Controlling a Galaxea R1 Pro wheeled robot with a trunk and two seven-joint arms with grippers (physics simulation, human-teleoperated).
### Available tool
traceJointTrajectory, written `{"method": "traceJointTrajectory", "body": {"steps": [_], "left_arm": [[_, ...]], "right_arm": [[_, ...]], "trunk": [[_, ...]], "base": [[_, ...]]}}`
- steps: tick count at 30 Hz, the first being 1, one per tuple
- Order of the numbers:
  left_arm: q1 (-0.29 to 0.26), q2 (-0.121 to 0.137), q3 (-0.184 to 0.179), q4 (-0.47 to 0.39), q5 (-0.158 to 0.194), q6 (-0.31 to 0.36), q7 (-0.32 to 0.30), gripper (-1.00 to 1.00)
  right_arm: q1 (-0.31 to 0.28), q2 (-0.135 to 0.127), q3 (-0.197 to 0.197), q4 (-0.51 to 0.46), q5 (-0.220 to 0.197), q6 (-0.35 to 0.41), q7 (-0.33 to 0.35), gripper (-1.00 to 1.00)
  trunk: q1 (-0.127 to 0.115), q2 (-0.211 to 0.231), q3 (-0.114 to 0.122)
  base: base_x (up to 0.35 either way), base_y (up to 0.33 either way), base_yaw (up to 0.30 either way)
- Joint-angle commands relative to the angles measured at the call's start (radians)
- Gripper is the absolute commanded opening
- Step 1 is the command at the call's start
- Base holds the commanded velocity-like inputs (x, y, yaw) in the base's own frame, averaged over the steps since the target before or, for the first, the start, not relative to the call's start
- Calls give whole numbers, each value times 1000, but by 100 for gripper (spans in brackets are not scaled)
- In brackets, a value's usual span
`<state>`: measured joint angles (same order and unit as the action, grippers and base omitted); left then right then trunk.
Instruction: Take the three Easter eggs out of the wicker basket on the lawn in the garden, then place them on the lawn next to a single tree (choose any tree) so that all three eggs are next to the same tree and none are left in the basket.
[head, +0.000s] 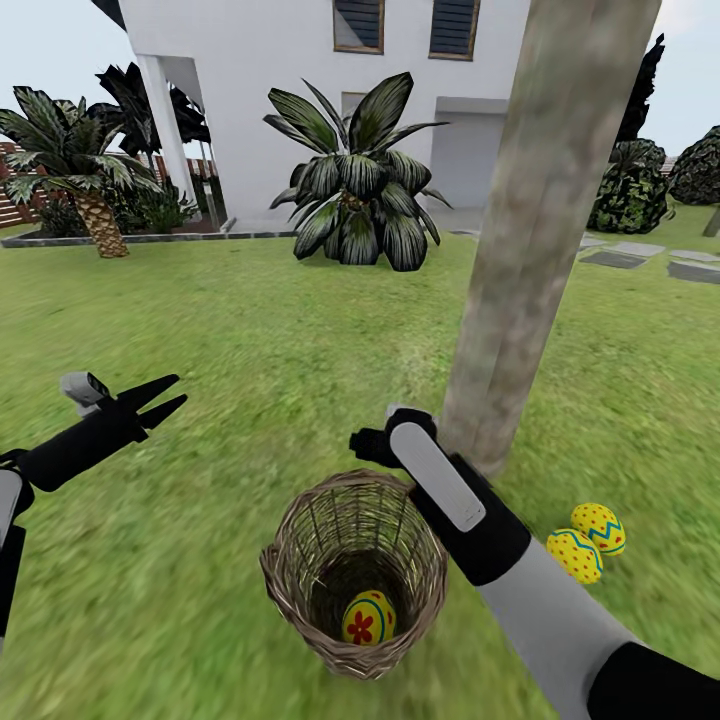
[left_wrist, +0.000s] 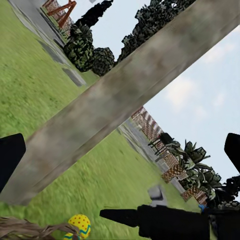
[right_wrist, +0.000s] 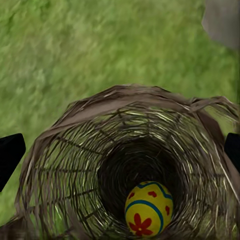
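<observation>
The lawn spreads across most of the head view, mottled green, running up to a white house along the top of the frame. The tree rises as a thick grey-brown trunk, leaning from lower centre to the upper right corner, its foot meeting the grass just right of centre. A broad-leaved palm stands at upper centre, before the house, and a smaller scaly-trunked palm at upper left.

The wicker basket sits at lower centre, just left of the trunk's base, and one Easter egg with a red flower lies at its bottom; the right wrist view looks straight down into the weave at that egg. Two more eggs lie touching on the grass at lower right, close to the trunk's foot and well outside the basket.

The right gripper hovers above the basket's far rim, beside the trunk; its fingertips sit wide at both edges of the wrist view with nothing between them, so it looks released, though the head view blurs it. The left gripper hangs at middle left over bare grass, fingers spread and empty
</observation>
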<state>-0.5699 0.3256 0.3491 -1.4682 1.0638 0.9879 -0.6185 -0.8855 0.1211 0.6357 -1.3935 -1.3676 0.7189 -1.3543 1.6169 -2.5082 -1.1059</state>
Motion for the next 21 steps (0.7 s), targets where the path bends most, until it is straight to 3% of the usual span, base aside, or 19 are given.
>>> {"method": "traceJointTrajectory", "body": {"steps": [1,4,7,8,10,14,21], "left_arm": [[-1,0,1,0,-2,5,-4,100],[-1,0,1,1,-2,5,-4,100],[-1,-2,0,1,-2,5,-3,100],[-1,-4,0,1,-3,5,-3,100],[-1,-6,-2,1,-3,5,-2,100],[-1,-10,-4,2,-4,5,-1,100],[-1,-11,-5,2,-4,5,-1,100]], "right_arm": [[-1,13,15,21,-8,16,-26,100],[-1,24,23,41,-36,18,-57,100],[-1,27,27,69,-139,20,-82,100],[-1,26,28,84,-195,22,-88,100],[-1,25,28,100,-243,34,-95,100],[-2,24,28,155,-272,67,-97,100],[-1,22,28,178,-274,79,-92,100]], "trunk": [[0,0,-1],[0,0,-1],[0,0,-1],[0,0,-1],[0,0,-1],[0,0,-1],[0,0,-1]], "base": [[0,0,0],[0,0,0],[0,0,0],[0,0,0],[0,0,0],[0,0,0],[0,0,0]]}}
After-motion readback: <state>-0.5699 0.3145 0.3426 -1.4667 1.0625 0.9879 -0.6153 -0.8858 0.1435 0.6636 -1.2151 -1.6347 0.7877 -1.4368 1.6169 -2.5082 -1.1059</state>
